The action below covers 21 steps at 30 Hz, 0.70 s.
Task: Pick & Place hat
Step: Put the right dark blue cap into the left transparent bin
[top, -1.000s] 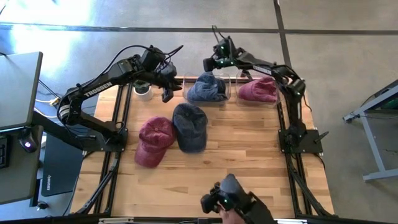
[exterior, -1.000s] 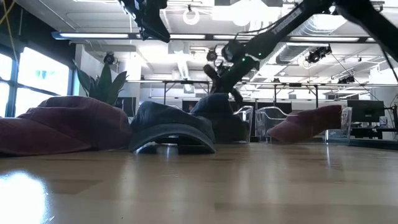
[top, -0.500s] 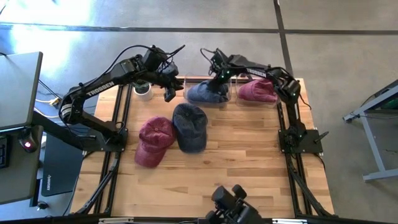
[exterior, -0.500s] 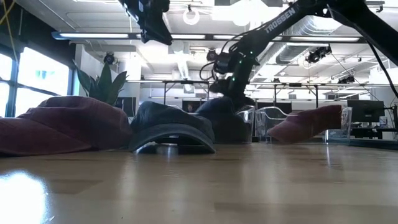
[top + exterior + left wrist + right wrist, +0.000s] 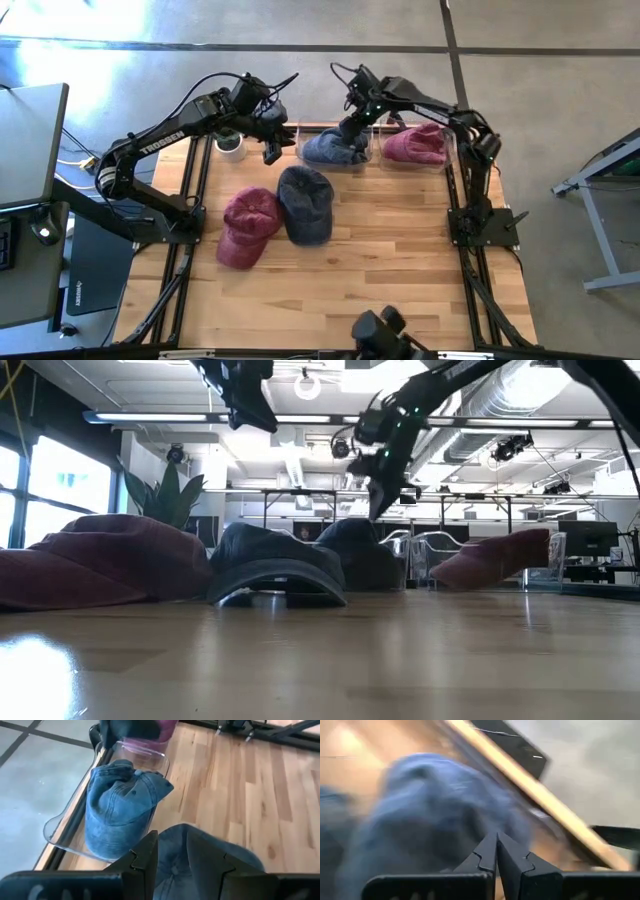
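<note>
Right gripper (image 5: 352, 124) hovers just above blue denim hat (image 5: 333, 147) in clear tray (image 5: 372, 150), upper centre of high view; fingers (image 5: 492, 851) pressed together, empty. Left gripper (image 5: 270, 152) hangs upper left, fingers (image 5: 148, 855) slightly spread, holding nothing. Dark blue hat (image 5: 304, 203) and maroon hat (image 5: 248, 226) touch mid-desk (image 5: 400, 260). Second maroon hat (image 5: 415, 145) upper right.

Wooden table (image 5: 390, 250) carries red hat (image 5: 247, 227), blue hat (image 5: 305, 203) (touching), seemingly clear trays (image 5: 372, 150).

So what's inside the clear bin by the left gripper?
A crumpled blue denim hat fills the clear bin. Whatever lies beneath it is covered. The shut right gripper hovers above it.
</note>
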Each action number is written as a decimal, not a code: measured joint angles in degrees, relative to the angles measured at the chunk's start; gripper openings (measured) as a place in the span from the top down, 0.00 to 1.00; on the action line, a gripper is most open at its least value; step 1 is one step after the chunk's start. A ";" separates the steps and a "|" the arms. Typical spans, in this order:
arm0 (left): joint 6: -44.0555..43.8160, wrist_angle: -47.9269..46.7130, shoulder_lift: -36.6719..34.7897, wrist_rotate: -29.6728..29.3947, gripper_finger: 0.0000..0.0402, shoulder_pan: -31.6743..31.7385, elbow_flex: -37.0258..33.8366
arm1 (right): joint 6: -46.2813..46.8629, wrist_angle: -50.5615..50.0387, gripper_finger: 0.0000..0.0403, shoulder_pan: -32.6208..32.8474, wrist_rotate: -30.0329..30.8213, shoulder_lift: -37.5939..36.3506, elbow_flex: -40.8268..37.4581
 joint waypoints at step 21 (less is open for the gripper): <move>5.50 -2.00 0.53 -0.68 0.75 0.00 -0.02 | -1.68 9.97 1.00 9.75 -1.64 -1.41 -17.68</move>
